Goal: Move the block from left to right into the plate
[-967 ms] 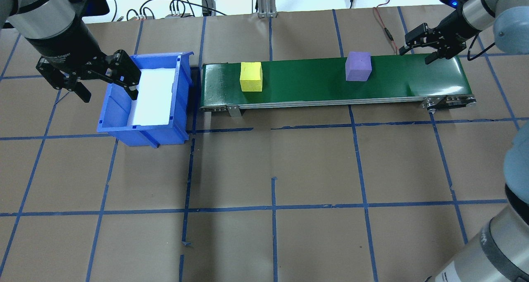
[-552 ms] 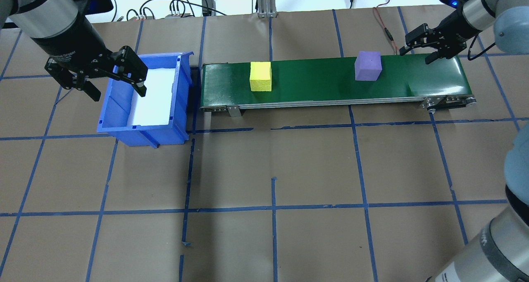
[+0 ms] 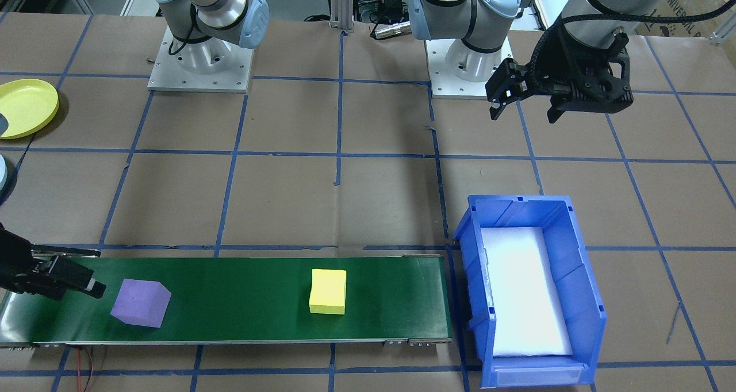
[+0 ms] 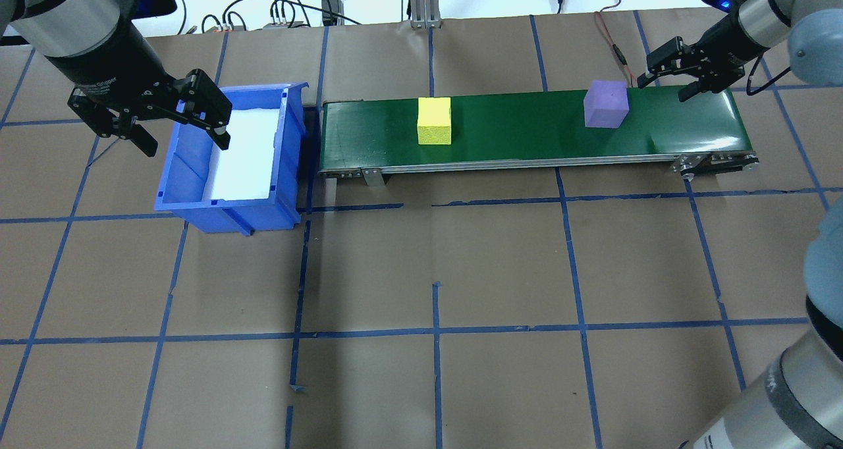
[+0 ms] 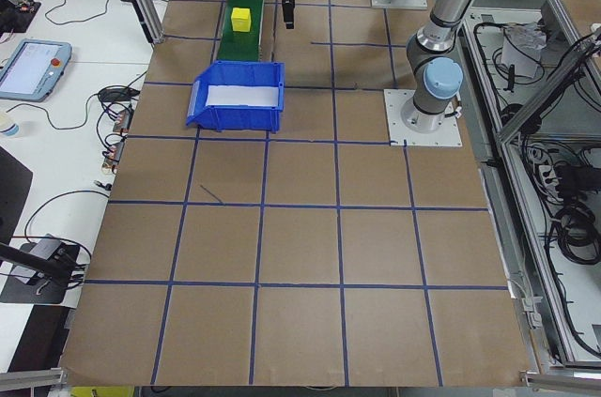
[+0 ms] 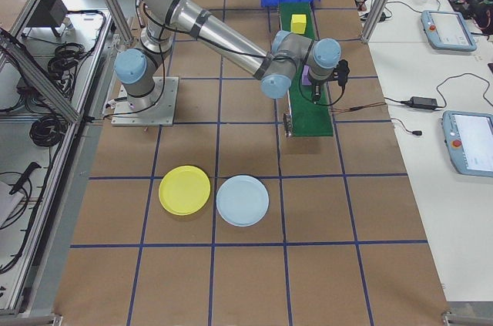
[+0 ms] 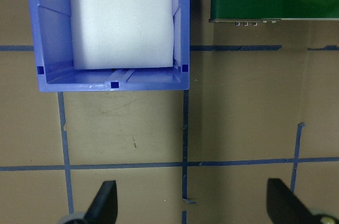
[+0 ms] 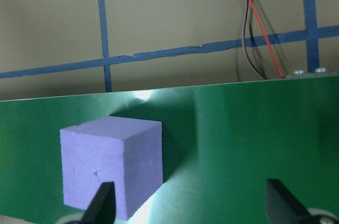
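- Bright, even overhead lighting throughout; shadows kept soft and short.
- Glare spot seen on green belt.
- All views sharp.

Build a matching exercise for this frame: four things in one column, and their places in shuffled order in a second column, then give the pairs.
Things:
1. purple block
2. yellow block
3. blue bin
4. yellow plate

Places:
A. on the table beside a light blue plate
B. off the left end of the conveyor belt, to one side of the left gripper
C. on the belt, close to the right gripper
D. on the belt, nearer the bin

Pairs: 1-C, 2-D, 3-B, 4-A
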Motion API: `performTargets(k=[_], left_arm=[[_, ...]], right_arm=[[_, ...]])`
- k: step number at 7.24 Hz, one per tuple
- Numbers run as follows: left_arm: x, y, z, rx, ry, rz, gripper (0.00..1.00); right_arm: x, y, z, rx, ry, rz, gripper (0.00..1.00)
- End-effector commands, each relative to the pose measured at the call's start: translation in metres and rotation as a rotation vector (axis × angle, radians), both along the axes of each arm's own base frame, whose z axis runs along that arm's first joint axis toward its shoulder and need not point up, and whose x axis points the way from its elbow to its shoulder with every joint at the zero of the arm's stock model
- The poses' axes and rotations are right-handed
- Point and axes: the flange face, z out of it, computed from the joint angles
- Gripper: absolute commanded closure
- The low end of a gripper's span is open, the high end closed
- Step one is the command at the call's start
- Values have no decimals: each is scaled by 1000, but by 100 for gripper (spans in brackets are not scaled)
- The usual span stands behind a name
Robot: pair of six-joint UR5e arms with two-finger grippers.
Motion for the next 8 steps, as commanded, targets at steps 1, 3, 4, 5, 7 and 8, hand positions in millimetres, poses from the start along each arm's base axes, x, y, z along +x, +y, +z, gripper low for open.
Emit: performTargets(k=[1, 3, 4, 5, 7, 8], left_arm=[[8, 0, 3, 1, -63, -4, 0], [7, -1, 5, -3, -64, -7, 0], [7, -1, 7, -9, -58, -5, 0], [8, -1, 7, -9, -59, -6, 0], [7, -2, 6, -6, -58, -6, 0], [7, -1, 5, -4, -56, -8, 0]], right_arm=[[1, 1, -6, 13, -3, -6, 0], [-1, -4, -7, 5, -1, -25, 0], [-1, -5, -8, 9, -2, -35, 0], [-1, -6, -12, 17, -8, -48, 0], [-3, -9, -17, 7, -4, -51, 0], [-5, -14, -17, -23, 10, -48, 0]])
